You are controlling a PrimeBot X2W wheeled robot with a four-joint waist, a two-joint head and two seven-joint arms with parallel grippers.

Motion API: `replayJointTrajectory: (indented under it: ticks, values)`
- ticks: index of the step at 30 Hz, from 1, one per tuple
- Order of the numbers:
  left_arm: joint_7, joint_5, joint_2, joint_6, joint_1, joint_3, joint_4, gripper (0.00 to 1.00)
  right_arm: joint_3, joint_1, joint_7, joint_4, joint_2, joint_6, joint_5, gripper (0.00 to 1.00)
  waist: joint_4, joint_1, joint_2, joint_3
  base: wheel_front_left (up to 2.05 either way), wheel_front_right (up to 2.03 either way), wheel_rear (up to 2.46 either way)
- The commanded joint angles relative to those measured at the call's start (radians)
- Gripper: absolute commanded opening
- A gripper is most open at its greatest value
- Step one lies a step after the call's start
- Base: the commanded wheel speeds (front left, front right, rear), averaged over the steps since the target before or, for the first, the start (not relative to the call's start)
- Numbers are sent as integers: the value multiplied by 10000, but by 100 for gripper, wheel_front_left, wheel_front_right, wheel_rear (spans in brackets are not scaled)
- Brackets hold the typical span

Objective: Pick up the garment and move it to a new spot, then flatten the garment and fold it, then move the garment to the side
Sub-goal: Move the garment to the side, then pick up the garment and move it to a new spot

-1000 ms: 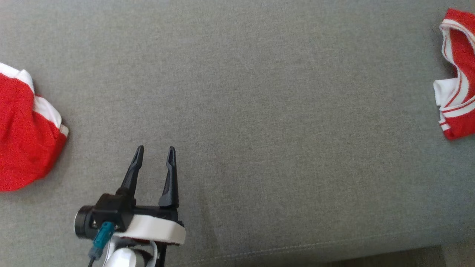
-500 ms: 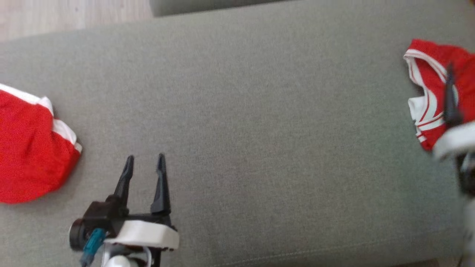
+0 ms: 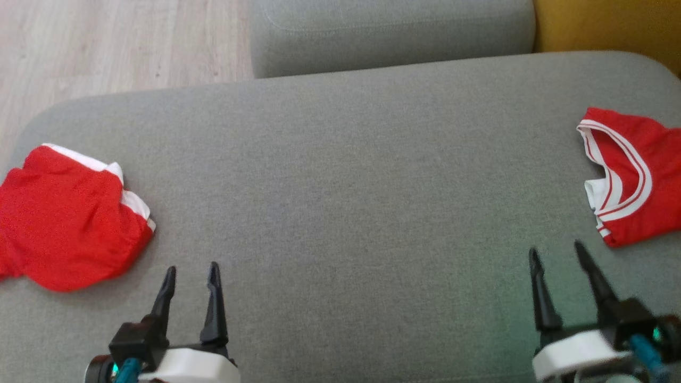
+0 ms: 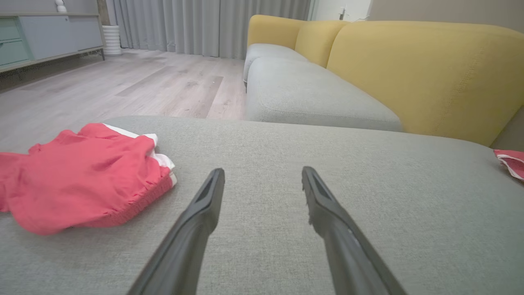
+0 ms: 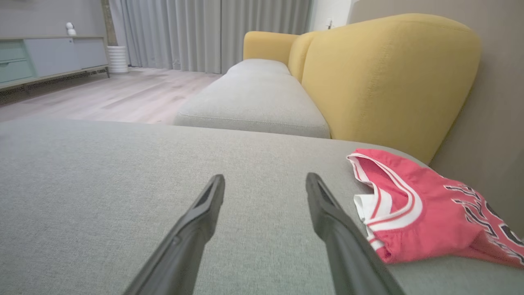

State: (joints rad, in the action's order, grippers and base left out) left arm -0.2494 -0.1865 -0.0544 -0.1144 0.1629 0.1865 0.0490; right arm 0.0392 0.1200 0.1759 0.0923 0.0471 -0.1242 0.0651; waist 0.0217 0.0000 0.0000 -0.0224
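Two red garments lie on a grey sofa cushion. Red shorts with white trim are crumpled at the left edge. A red jersey with white-striped collar lies folded at the right edge; dark lettering shows on it in the right wrist view. My left gripper is open and empty, just right of the shorts. My right gripper is open and empty, below and left of the jersey.
A second grey cushion adjoins the far edge, with yellow backrests to the right. Wooden floor lies beyond the far left. A cabinet and curtains stand far off.
The head camera tilted up, so the whole picture shifted down and the far cushion and floor appeared. My right gripper came into the head view at lower right. The garments lie as before.
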Motion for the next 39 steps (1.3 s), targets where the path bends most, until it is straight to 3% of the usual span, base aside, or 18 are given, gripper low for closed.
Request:
replayJointTrajectory:
  ticks: [1,11,22,29,39]
  values:
    - [-124,72,42,13,-260,-369,-270,100,-222,-190,171,-216,63,-65,31,100,-11,0,0,54,0,0,0]
    - [-124,234,42,146,-97,-368,15,100,-280,-222,795,1111,34,-65,-288,100,-102,0,0,220,0,0,0]
    - [-124,202,42,179,-84,-228,38,100,-249,-326,855,1338,33,-65,-384,100,-536,0,0,321,0,0,0]
    - [-124,153,42,182,-156,-106,93,100,-262,-114,857,1220,32,-65,-518,100,-1946,0,0,379,0,0,0]
    - [-124,-43,42,-45,352,-254,28,100,-1196,7,857,1314,32,-65,-740,100,-4056,0,0,629,0,0,0]
